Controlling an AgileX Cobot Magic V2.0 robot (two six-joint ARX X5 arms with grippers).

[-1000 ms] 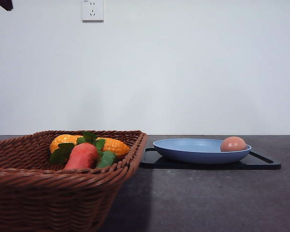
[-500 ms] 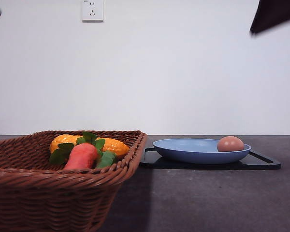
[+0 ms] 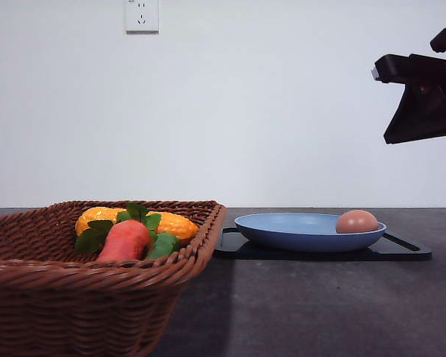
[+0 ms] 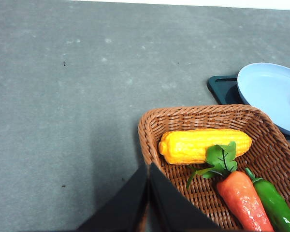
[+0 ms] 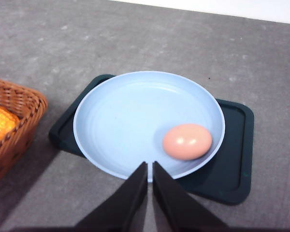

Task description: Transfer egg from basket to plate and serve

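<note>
front: right arm (image 3: 422, 93) has dropped into frame at 2 o'clock, it was barely in shot half a second ago. egg (image 3: 357, 221) sits in the plate (image 3: 297, 232) toward its 3 o'clock rim, rocked slightly but settled. basket (image 3: 97, 297) holds only veg, so the transfer looks done and serving is left

left wrist: left gripper (image 4: 148, 193) pinched together, empty, over the basket rim beside the corn (image 4: 203, 145) and carrot (image 4: 244, 203)

right wrist: right gripper (image 5: 150, 186) closed tight, empty, above the plate's near rim; tray (image 5: 232, 159) underneath on the bench (image 5: 135, 34)
</note>
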